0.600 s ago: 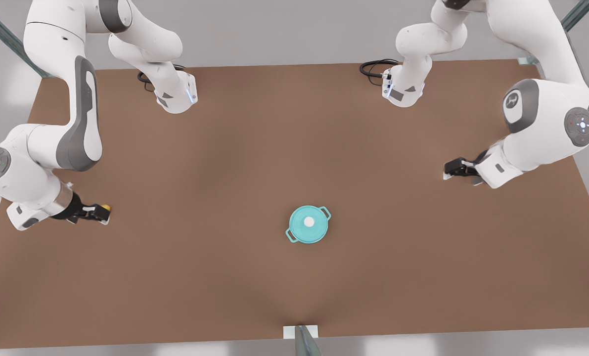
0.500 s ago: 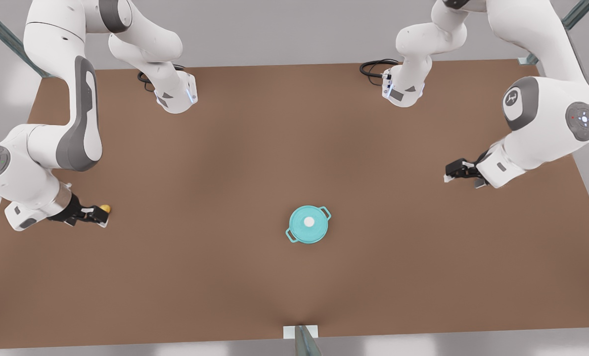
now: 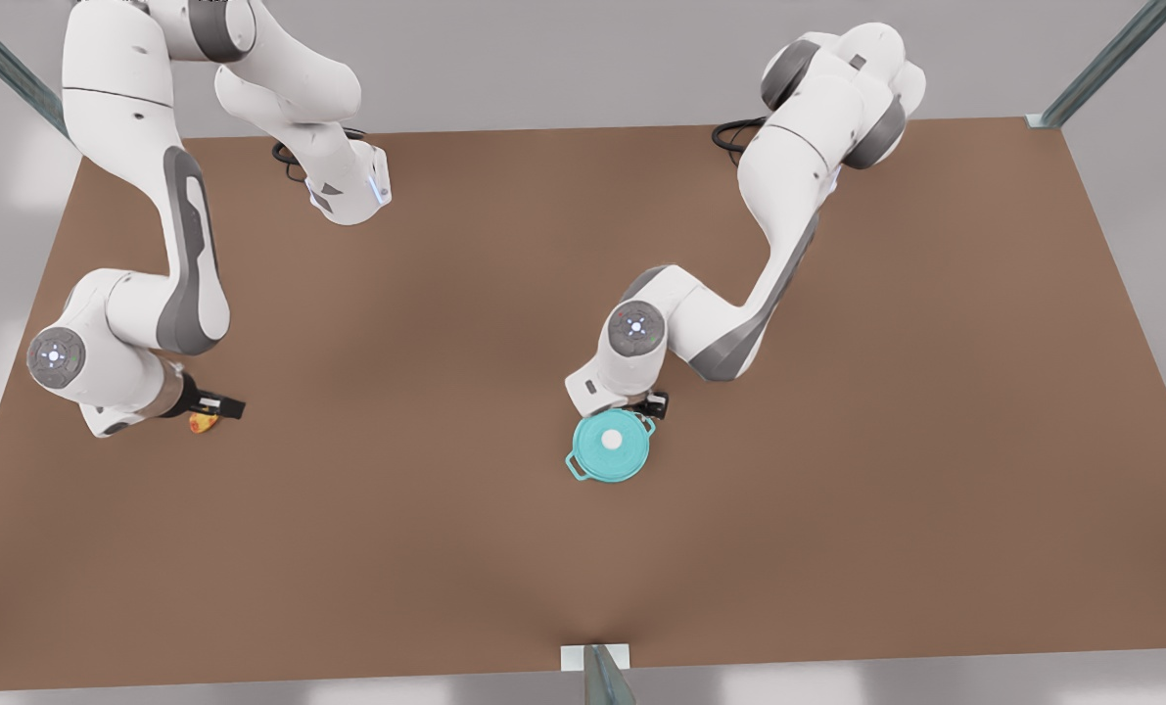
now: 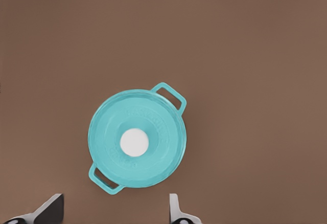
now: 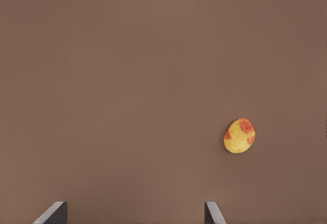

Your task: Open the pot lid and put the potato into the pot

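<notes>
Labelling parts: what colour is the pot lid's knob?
White, on the teal pot lid; clearest in the left wrist view.

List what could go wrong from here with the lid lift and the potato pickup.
1. The left hand sits open by the pot rim and a loop handle, off the pot lid knob; descending there could hit the handle and shove the pot.
2. The potato lies well to one side of the open right hand; closing now would likely miss it or nudge it so it rolls across the table.

Probably a bare simulated lab: plain brown table [image 3: 504, 548], grey surround, metal frame struts [image 3: 1101, 61].
</notes>
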Controlling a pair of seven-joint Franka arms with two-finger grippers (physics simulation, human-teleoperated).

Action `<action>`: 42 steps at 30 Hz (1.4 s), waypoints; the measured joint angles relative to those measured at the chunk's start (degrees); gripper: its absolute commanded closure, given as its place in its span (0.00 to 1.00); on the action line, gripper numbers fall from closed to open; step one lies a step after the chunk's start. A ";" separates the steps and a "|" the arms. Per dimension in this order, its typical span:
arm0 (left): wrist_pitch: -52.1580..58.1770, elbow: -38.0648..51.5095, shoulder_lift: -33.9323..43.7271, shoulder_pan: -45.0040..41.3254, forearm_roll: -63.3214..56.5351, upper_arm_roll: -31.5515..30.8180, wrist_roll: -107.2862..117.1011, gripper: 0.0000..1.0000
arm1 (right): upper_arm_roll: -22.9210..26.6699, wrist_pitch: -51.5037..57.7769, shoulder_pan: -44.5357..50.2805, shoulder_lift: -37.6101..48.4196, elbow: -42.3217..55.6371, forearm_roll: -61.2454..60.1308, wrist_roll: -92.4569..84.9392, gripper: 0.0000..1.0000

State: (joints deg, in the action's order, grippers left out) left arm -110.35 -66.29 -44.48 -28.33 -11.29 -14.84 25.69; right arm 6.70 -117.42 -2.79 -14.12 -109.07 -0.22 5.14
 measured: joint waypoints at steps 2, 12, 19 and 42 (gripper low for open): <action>-2.40 0.25 -2.16 -0.19 -1.10 0.47 3.98 0.00 | 1.72 -3.86 -0.13 -0.37 -1.76 -0.13 2.24 0.00; -13.46 -0.58 -6.60 -0.47 -3.16 0.73 18.95 0.00 | 3.70 -22.41 -4.29 -1.81 -11.64 -3.55 10.81 0.00; -15.92 -1.41 -7.78 -1.01 -5.21 0.69 25.36 0.00 | 4.01 -30.16 -4.39 -5.01 -14.54 -3.29 14.44 0.00; -11.06 -0.28 -7.60 16.64 -6.56 -3.57 28.73 0.56 | 5.35 -32.64 -6.05 -13.61 -14.37 2.34 18.04 0.00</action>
State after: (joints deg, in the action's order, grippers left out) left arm -121.41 -66.57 -52.08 -11.69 -17.85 -18.40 54.42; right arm 12.04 -150.05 -8.84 -27.74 -123.43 2.11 23.18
